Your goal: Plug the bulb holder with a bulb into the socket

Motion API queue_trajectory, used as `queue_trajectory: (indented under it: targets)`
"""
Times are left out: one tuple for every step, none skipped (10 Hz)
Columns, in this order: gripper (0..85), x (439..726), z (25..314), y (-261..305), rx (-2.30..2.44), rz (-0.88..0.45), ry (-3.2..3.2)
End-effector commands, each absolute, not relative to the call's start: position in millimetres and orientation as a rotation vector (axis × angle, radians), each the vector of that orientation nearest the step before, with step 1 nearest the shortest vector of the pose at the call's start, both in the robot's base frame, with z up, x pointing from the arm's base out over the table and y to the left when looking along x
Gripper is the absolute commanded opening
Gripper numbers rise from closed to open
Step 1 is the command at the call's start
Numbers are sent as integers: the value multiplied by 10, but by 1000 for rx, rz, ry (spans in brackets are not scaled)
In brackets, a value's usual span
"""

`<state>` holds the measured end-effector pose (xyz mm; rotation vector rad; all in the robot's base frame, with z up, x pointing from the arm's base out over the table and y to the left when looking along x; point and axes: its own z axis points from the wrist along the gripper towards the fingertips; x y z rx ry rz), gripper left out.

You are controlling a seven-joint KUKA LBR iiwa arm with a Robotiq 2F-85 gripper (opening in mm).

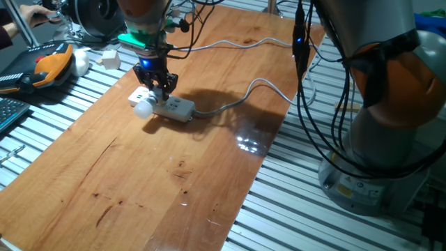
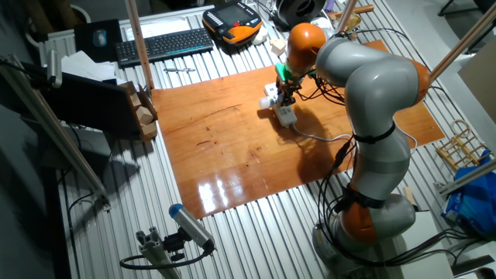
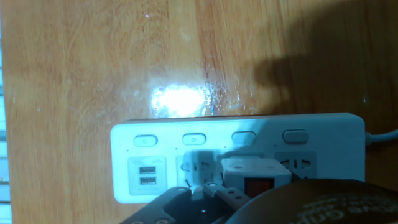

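Note:
The socket [image 1: 174, 107] is a long white power strip on the wooden board, with a grey cable [image 1: 244, 97] running off to the right. My gripper [image 1: 157, 89] stands straight over its left part, shut on the bulb holder with a bulb [image 1: 144, 107]; the round bulb sticks out past the strip's near-left edge. In the hand view the holder [image 3: 252, 177], white with a red spot, sits on the strip [image 3: 161, 134] over an outlet, with a dark finger [image 3: 180, 205] beside it. The other fixed view shows the gripper [image 2: 285, 94] over the strip [image 2: 285, 116].
A plain white cube [image 1: 109, 58] lies beyond the board's left edge, partway along it. An orange-and-black pendant [image 1: 49, 66] sits at the left. A keyboard [image 2: 163, 45] and a wooden block [image 2: 143, 116] lie off the board. The arm's base [image 1: 390, 139] stands at the right.

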<state>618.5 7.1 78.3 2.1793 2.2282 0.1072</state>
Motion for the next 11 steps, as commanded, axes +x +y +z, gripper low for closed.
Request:
queue_trajectory:
  targets:
    - [340,6187,783,72,2179,102,2226]
    - [510,6189,784,70,2180,90,2234]
    - [680,6191,782,69,2181,90,2235]
    - [680,6196,783,69,2180,85,2238]
    - [680,6197,784,69,2178,82,2243]
    - [680,6198,786,69,2174,76,2246]
    - [850,6201,795,67,2167,76,2249]
    - [850,6205,826,63,2161,73,2252]
    - [850,6206,871,59,2152,59,2264]
    - [850,6210,904,60,2146,44,2272]
    - [850,6211,922,58,2136,42,2283]
